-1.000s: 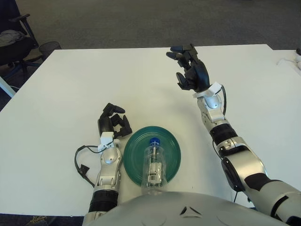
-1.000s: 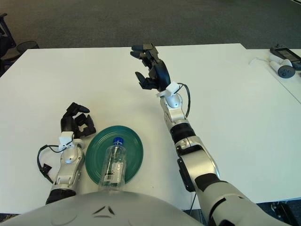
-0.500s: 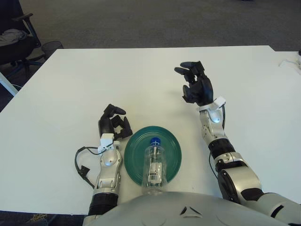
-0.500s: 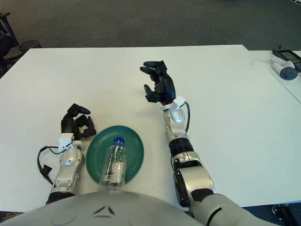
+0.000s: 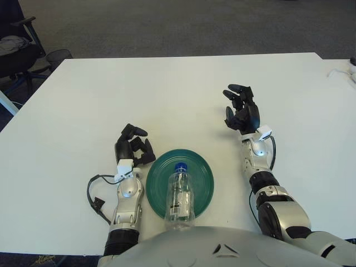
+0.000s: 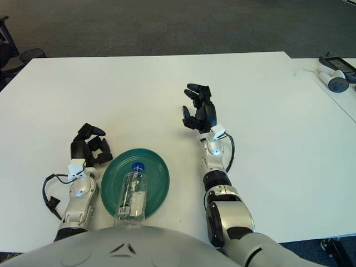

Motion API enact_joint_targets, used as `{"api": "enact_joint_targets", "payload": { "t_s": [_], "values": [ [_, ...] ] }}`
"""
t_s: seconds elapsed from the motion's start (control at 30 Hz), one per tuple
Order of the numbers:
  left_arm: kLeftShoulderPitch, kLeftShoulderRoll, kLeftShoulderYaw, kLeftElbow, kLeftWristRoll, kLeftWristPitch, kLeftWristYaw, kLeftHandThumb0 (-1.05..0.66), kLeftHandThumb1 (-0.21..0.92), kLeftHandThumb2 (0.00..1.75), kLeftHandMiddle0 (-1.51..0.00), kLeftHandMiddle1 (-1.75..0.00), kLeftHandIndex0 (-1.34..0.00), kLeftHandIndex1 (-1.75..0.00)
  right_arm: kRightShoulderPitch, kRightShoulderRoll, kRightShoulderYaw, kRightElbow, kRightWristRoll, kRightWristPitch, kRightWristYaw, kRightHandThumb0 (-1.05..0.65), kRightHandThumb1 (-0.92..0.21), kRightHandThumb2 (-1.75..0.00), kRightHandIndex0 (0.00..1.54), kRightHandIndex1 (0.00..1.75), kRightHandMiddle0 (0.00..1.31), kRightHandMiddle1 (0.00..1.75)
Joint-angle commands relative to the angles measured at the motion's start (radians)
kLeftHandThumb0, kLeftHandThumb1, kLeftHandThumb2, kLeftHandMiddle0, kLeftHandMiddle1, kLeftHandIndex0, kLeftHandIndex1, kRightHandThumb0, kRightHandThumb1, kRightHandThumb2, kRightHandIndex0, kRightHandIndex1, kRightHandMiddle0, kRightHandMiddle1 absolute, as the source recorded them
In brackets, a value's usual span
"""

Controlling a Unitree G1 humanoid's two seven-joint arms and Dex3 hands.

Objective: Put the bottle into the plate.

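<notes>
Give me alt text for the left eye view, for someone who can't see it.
A clear bottle with a blue cap lies on its side in a green plate near the front edge of a white table. The left hand shows just left of the plate, the right hand raised to its right, both holding nothing.

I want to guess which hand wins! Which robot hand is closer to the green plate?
Left. The left hand sits right beside the plate, at its left rim. The right hand is farther off, up and to the plate's right.

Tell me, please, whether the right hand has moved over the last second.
Yes. The right hand has drawn back from the far side of the table toward the robot, nearer the plate; it holds nothing.
</notes>
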Motion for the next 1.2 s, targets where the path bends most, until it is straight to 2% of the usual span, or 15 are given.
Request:
{"api": "enact_joint_targets", "payload": {
  "t_s": [0.0, 0.47, 1.17],
  "values": [
    [0.022, 0.004, 0.008, 0.046, -0.003, 0.037, -0.008, -0.59, 0.06, 1.64, -1.34, -1.75, -0.83, -1.75, -0.011, 0.004, -0.021, 0.024, -0.012, -0.014, -0.024, -0.51, -0.64, -0.91, 0.02, 0.8, 0.0, 1.09],
    [0.009, 0.006, 0.02, 0.034, -0.025, 0.032, -0.027, -0.6, 0.05, 1.65, -1.34, -1.75, -0.84, -1.75, 0.029, 0.007, -0.019, 0.051, -0.098, 0.015, -0.107, -0.55, -0.75, -0.84, 0.01, 0.75, 0.0, 0.94],
    [-0.007, 0.008, 0.033, 0.016, -0.009, 0.025, -0.007, -0.61, 0.03, 1.67, -1.36, -1.75, -0.85, -1.75, 0.076, -0.01, -0.014, 0.129, -0.159, 0.074, -0.144, -0.57, -0.8, -0.78, 0.04, 0.73, 0.0, 0.87]
  ]
}}
